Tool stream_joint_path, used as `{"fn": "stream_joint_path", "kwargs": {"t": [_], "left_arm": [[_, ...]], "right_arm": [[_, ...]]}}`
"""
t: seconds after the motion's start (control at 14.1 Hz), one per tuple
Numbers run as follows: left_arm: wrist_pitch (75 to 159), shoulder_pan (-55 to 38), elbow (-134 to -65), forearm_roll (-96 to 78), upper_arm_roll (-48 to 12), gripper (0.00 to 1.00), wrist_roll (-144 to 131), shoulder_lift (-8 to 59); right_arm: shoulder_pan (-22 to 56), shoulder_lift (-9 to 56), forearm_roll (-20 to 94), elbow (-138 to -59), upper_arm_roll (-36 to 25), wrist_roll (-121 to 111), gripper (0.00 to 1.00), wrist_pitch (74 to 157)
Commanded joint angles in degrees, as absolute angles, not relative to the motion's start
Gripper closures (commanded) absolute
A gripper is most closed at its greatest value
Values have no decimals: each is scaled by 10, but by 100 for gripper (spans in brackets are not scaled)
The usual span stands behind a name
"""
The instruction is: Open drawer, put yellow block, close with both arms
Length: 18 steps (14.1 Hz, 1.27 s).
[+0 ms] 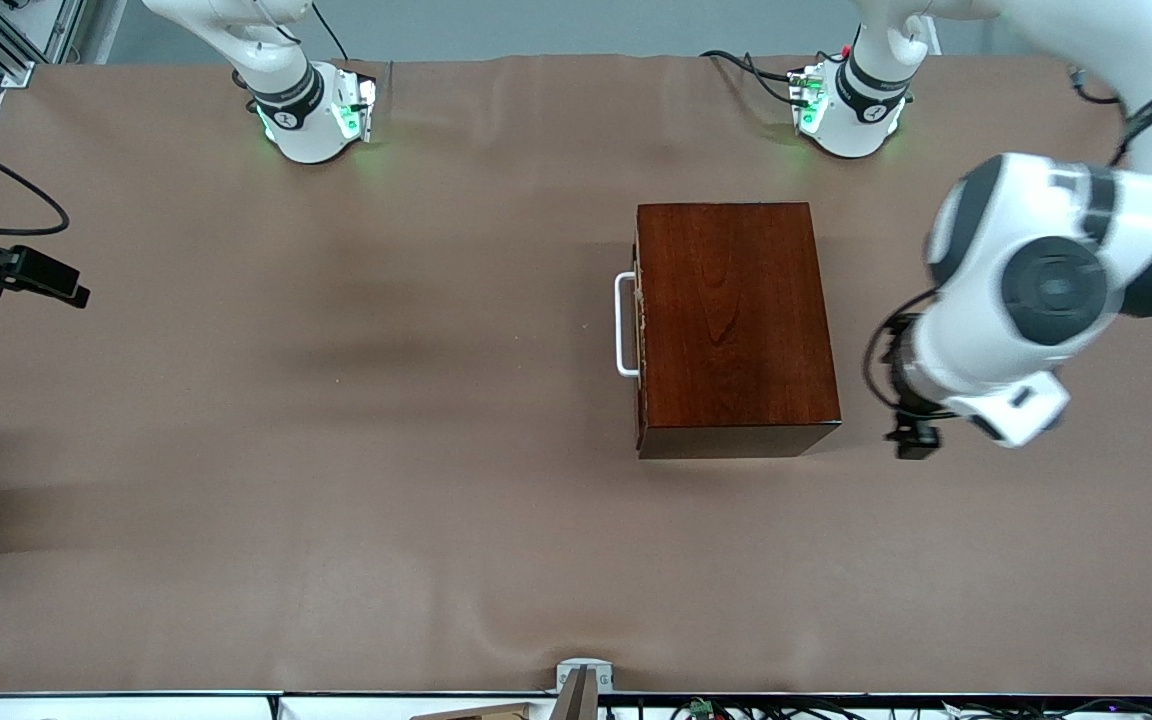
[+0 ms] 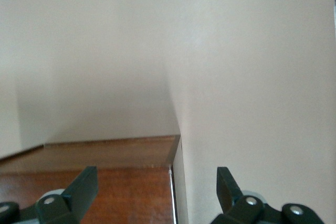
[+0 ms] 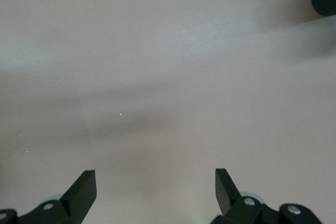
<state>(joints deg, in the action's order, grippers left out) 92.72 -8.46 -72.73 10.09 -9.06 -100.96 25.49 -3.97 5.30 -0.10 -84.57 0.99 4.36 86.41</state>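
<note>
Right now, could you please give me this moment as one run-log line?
drawer of dark reddish-brown wooden box: shut | yellow block: unseen | left gripper: open beside box | right gripper: open over bare table

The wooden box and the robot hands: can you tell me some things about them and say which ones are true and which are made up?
1. The drawer is pulled wide open. False: it is shut in the wooden box, and only its white handle sticks out.
2. The left gripper is open and holds nothing. True.
3. A yellow block sits on top of the box. False: no yellow block shows in any view.
4. The right gripper is open over bare table. True.
5. The handle points toward the left arm's end of the table. False: it points toward the right arm's end.
</note>
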Motion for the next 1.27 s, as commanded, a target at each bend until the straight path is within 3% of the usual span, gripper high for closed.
{"fn": "stream_joint_path", "kwargs": {"t": [0.0,0.57,0.92,1.2], "left_arm": [[919,-56,-761,94,-99,0,-928,207],[916,14,-890,29,-84,0,-571,34],[918,-45,-980,0,-4,0,-375,-68],[905,-25,-991,-2,-12,0,-217,-85]], "right_arm": [[-34,47,-10,-844,7,51,0,860],[-35,47,-9,-843,7,51,0,860],[-35,47,-7,-843,7,51,0,860],[-35,47,-6,-843,7,50,0,860]]}}
